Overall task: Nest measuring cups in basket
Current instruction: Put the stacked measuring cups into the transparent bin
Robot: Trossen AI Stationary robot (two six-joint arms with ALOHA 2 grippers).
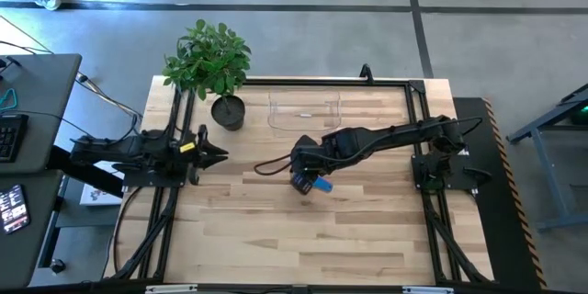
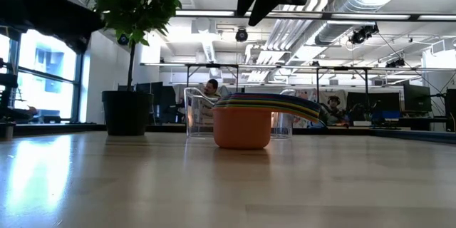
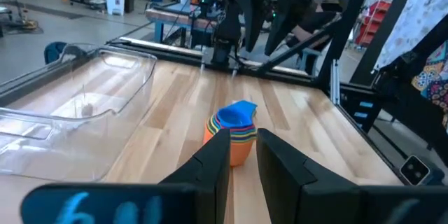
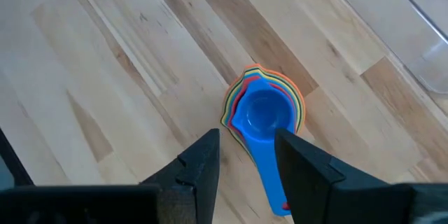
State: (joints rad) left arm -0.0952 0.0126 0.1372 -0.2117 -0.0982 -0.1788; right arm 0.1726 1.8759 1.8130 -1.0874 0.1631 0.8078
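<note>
High view: wooden table (image 1: pixel 276 239), centre of frame. Right gripper (image 1: pixel 308 182) hangs at mid-table over the stack of measuring cups (image 1: pixel 321 185), of which only the blue handle shows just right of it. Clear basket (image 1: pixel 304 113) sits above that in the frame, near the table's far edge, apart from the stack. Potted plant (image 1: pixel 209 62) stands at the upper left of the table. Left gripper (image 1: pixel 219 154) hangs at mid-left, pointing toward the centre, well apart from the cups.

Low view: stack of cups (image 2: pixel 246 120) at centre, orange cup outermost, resting on the table with coloured rims layered above it and handles fanning right. Basket (image 2: pixel 196 114) stands behind it; plant pot (image 2: pixel 127 112) at left. A dark arm part shows at top centre.

Left wrist view: left fingers (image 3: pixel 213 162) stand slightly apart, gripping nothing. Stack (image 3: pixel 232 129) lies beyond them, blue cup on top; basket (image 3: pixel 84 101) at left.

Right wrist view: right fingers (image 4: pixel 203 157) stand apart, empty, flanking the blue handle from above. Nested cups (image 4: pixel 264 115) at centre, blue innermost; basket corner (image 4: pixel 427 28) at upper right.
</note>
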